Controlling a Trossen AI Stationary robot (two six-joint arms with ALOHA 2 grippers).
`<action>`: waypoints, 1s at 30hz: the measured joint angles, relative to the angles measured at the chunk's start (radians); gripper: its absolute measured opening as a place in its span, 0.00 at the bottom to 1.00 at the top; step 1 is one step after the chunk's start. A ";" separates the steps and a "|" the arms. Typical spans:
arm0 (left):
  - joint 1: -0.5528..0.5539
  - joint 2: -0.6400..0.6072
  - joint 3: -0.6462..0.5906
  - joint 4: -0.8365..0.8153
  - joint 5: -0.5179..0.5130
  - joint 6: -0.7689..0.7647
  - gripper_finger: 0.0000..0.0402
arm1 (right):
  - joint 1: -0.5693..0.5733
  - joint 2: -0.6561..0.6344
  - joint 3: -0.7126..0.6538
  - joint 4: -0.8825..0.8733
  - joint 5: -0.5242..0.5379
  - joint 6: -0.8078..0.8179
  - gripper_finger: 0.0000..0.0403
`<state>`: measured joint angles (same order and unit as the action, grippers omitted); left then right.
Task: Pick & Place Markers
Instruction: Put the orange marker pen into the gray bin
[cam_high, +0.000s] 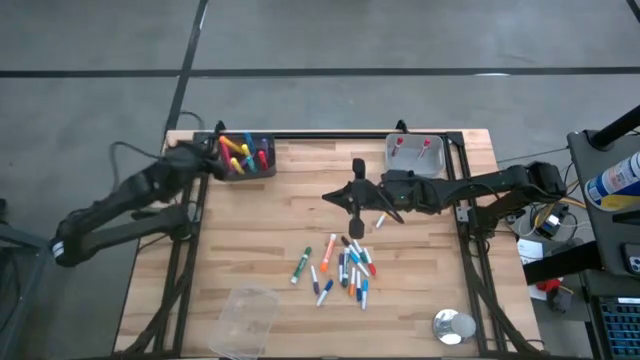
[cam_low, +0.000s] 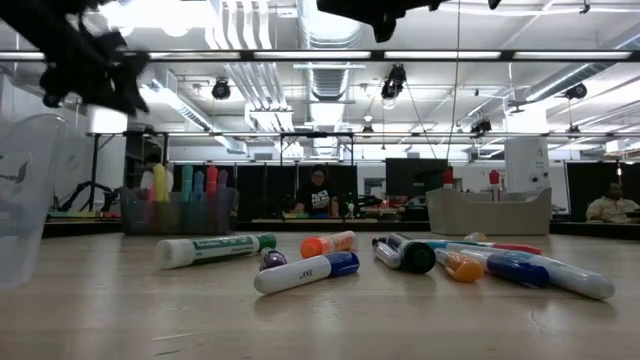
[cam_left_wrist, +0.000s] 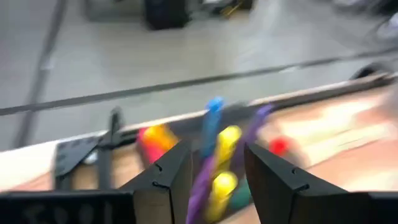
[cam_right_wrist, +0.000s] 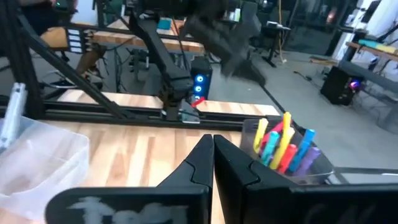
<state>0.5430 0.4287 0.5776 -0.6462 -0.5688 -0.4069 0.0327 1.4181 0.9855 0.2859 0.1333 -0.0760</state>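
Several markers (cam_high: 343, 268) in mixed colours lie flat in a loose pile on the wooden table, right of the middle toward the near edge; the low view shows them (cam_low: 305, 270) on their sides. More markers (cam_high: 243, 152) stand on end in a dark bin (cam_high: 248, 168) at the far left corner. My left gripper (cam_left_wrist: 214, 168) hovers open just beside and above that bin (cam_left_wrist: 236, 155), with nothing between its fingers. My right gripper (cam_right_wrist: 213, 163) is shut and empty, raised over the table's middle (cam_high: 340, 196), beyond the pile.
A clear bin (cam_high: 418, 155) holding two red-tipped items stands at the far right. A clear plastic bin (cam_high: 248, 315) sits near the front edge on the left, and a small shiny round object (cam_high: 453, 325) at the front right. One white marker (cam_high: 380, 221) lies apart, below the right arm.
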 joint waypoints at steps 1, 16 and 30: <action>0.000 -0.013 0.039 -0.014 0.031 -0.005 0.36 | 0.002 -0.001 0.000 0.000 -0.002 0.009 0.02; -0.001 -0.132 0.146 0.436 1.065 -0.121 0.36 | 0.104 -0.002 0.000 -0.006 0.000 0.111 0.02; -0.014 -0.137 -0.270 1.226 1.245 -0.303 0.36 | 0.239 -0.002 0.000 -0.086 -0.002 0.064 0.02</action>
<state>0.5287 0.2914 0.3081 0.5796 0.6762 -0.7100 0.2714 1.4166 0.9855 0.2001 0.1314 -0.0120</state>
